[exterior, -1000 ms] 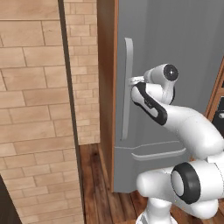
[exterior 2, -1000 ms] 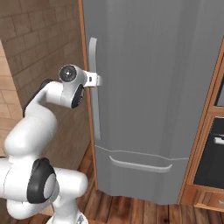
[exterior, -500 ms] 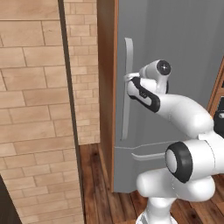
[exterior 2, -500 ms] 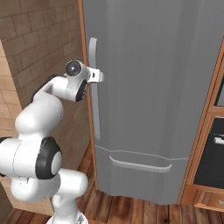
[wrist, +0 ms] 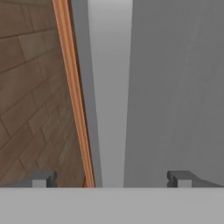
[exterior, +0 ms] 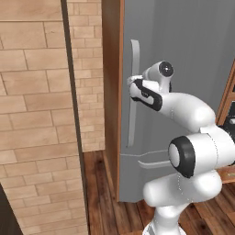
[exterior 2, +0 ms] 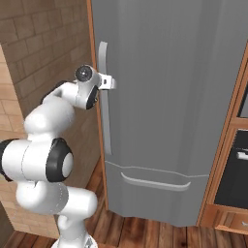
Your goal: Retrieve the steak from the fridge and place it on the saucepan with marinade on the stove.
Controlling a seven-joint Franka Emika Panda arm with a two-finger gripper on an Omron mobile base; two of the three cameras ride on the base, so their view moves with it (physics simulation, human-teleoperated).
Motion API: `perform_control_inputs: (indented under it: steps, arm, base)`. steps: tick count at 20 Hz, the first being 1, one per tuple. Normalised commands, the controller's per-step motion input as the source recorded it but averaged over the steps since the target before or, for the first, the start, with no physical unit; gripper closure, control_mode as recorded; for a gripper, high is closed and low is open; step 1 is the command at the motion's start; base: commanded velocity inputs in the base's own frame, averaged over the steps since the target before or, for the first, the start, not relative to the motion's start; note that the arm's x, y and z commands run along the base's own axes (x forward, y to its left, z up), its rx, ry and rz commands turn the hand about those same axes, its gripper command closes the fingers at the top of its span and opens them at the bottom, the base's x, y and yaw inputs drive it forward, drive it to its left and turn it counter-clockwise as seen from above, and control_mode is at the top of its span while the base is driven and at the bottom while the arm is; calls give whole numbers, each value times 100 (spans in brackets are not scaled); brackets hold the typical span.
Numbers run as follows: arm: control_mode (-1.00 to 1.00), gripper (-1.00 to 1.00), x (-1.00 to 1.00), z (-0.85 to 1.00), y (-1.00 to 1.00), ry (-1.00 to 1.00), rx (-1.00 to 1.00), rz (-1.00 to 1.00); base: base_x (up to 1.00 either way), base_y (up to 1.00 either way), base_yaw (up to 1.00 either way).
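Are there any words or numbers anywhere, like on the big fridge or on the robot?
None: no word, number, label or sign can be read anywhere.
The fridge door is plain grey, and its long handle is bare.
The open gripper at the handle bears no writing.
The brick wall is blank.
The dark oven front at the right shows no readable marks.

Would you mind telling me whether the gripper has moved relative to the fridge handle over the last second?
Yes. The open gripper has closed in on the fridge's long pale handle, from just off the door to just in front of the handle, which is not yet between the fingertips.
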Motion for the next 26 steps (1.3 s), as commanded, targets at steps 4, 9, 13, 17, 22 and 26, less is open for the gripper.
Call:
perform_control_inputs:
  steps: [4,9,13,17,22,26]
  arm:
    - [-100,-100,33,-12,1,0,0,0]
    - [-100,-100,35,-10,2,0,0,0]
    - [-100,-100,36,-12,4,0,0,0]
    - [-100,-100,37,-11,2,0,0,0]
    - [-100,-100,38,-12,2,0,0,0]
    - [-100,-100,37,-9,0,0,0,0]
  base:
    - [0,0,0]
    - [0,0,0]
    - [0,0,0]
    - [0,0,0]
    - [0,0,0]
    - [0,0,0]
